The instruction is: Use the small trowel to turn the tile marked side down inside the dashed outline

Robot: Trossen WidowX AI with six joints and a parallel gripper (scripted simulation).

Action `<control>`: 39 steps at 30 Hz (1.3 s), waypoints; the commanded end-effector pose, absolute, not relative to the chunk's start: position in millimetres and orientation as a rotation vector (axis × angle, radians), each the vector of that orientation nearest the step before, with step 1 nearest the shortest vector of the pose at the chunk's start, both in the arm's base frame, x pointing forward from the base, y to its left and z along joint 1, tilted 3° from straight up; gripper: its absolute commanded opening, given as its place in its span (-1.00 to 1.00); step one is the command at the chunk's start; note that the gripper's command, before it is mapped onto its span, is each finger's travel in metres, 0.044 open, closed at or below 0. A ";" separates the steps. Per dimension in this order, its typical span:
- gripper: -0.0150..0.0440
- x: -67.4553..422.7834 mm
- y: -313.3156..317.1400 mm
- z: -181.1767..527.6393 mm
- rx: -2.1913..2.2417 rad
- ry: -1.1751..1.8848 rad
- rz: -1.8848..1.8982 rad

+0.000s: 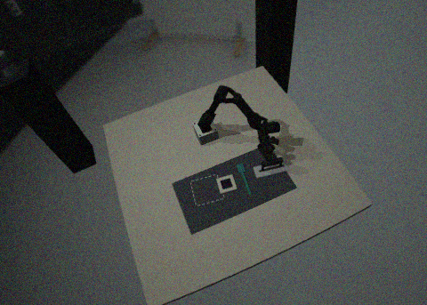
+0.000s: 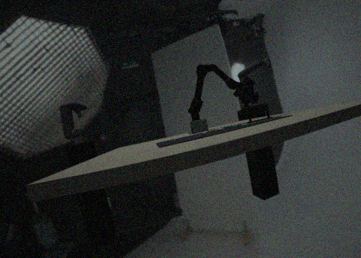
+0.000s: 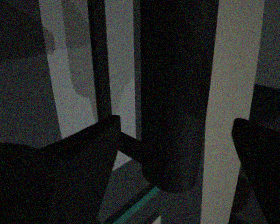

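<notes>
The trowel (image 1: 262, 172) (image 3: 178, 75) has a pale flat plate and a black bar handle; it rests at the right end of the dark mat (image 1: 205, 220). My gripper (image 1: 270, 159) (image 3: 176, 124) is open and low over the trowel. In the wrist view the handle lies between the spread fingertips, with visible space on both sides. The tile (image 1: 227, 183), pale with a dark square showing on top, lies flat across the right edge of the dashed outline (image 1: 192, 192), mostly outside it. In the exterior view the gripper and trowel merge into one dark shape.
A thin teal tool (image 1: 245, 180) (image 3: 141, 201) lies on the mat between the tile and the trowel. The arm's base stands on the pale table (image 1: 156, 252) (image 2: 113, 160) behind the mat. The views are dark and grainy.
</notes>
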State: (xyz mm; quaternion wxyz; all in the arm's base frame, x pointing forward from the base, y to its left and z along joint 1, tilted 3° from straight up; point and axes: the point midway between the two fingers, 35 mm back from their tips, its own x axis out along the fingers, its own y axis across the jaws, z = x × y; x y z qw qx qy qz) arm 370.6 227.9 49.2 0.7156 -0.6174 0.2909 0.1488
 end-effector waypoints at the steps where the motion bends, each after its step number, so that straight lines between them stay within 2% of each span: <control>1: 0.53 376.4 227.6 43.4 -1.372 0.645 0.335; 25: 0.53 403.9 220.6 22.4 -1.374 0.642 0.332; 31: -0.01 403.9 220.6 22.4 -1.374 0.642 0.332; 39: -0.19 403.9 220.6 22.4 -1.374 0.642 0.332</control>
